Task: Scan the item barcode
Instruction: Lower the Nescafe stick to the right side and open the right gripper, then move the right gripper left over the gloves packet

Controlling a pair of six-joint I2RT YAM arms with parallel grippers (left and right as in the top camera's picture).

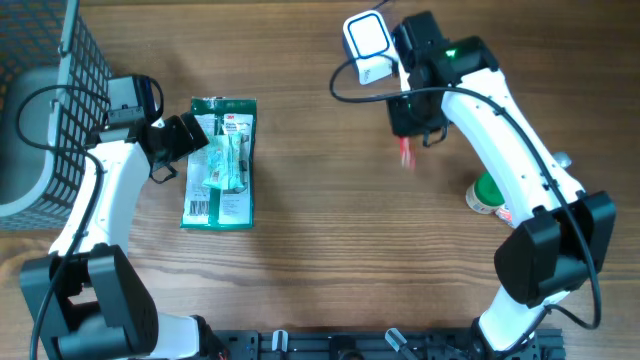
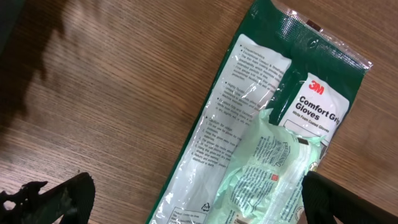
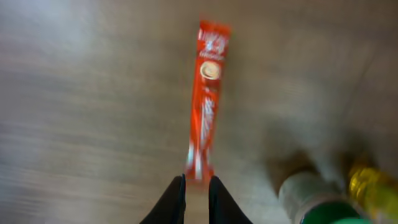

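Observation:
A red sachet [image 3: 206,99] hangs blurred just past the tips of my right gripper [image 3: 196,182]. The jaws stand a narrow gap apart, and only the sachet's near end reaches the tips. From overhead the red sachet [image 1: 405,152] is just below the right gripper [image 1: 408,128]. Behind that gripper, at the table's far edge, sits a white barcode scanner [image 1: 365,45]. A green 3M gloves packet [image 1: 221,162] lies flat at the left. My left gripper [image 2: 199,202] stands wide open above the gloves packet [image 2: 249,143], one finger on each side of it.
A wire basket [image 1: 50,80] stands at the far left. A green-lidded jar [image 1: 487,195] sits beside the right arm, with a gold-topped thing [image 3: 373,186] next to it. Bare wooden table [image 1: 320,220] lies between the arms.

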